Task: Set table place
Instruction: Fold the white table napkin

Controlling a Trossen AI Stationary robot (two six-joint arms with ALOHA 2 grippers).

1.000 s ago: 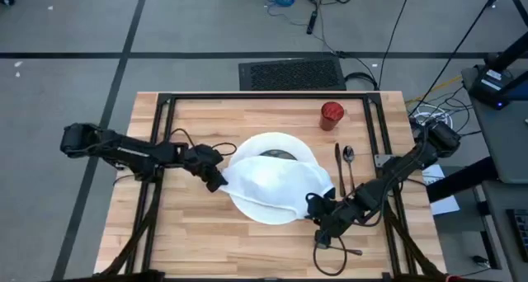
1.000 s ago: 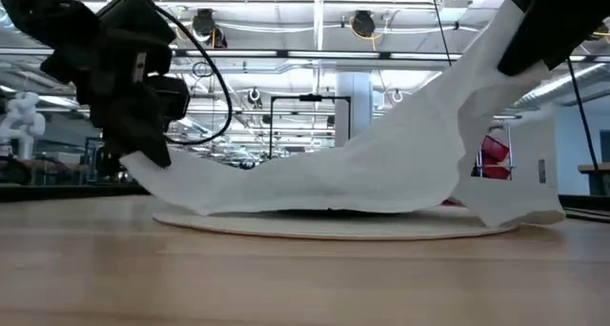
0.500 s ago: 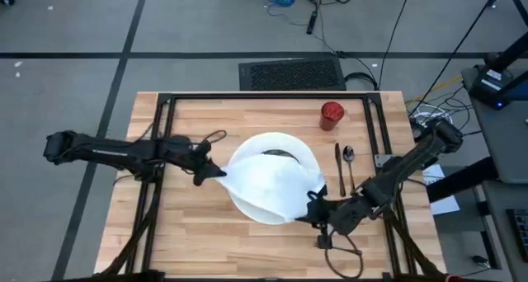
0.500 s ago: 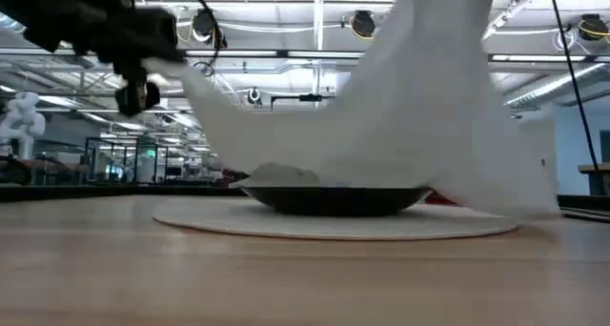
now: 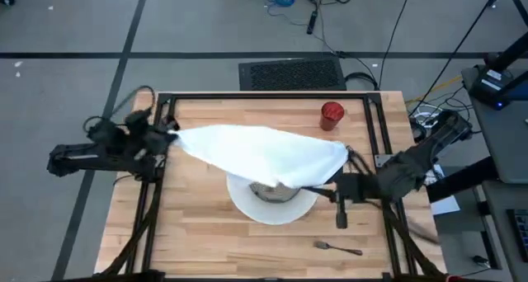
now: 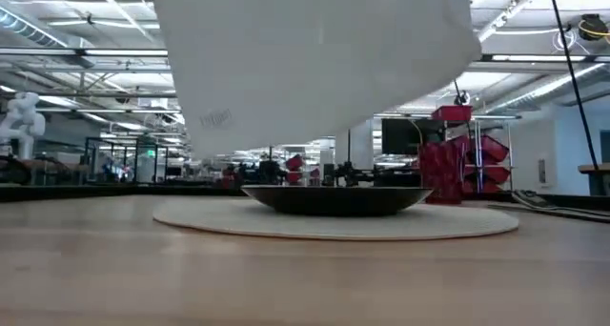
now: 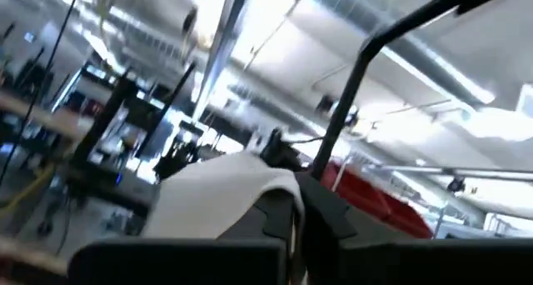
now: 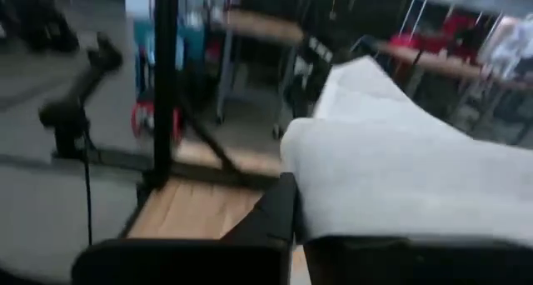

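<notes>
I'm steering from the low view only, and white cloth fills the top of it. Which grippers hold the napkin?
Observer: Both. The left gripper pinches one end of the napkin, the right gripper the other.
Operator: What lies under it?
Observer: From above it hangs over the bowl on the plate.
Operator: Any cutlery nearby?
Observer: A fork lies on the table, near the front edge on the right arm's side.

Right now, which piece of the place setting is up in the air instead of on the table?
The white napkin. It hangs stretched between the left fingers and right fingers, above the bowl and plate; the red cup and fork rest on the table.
</notes>
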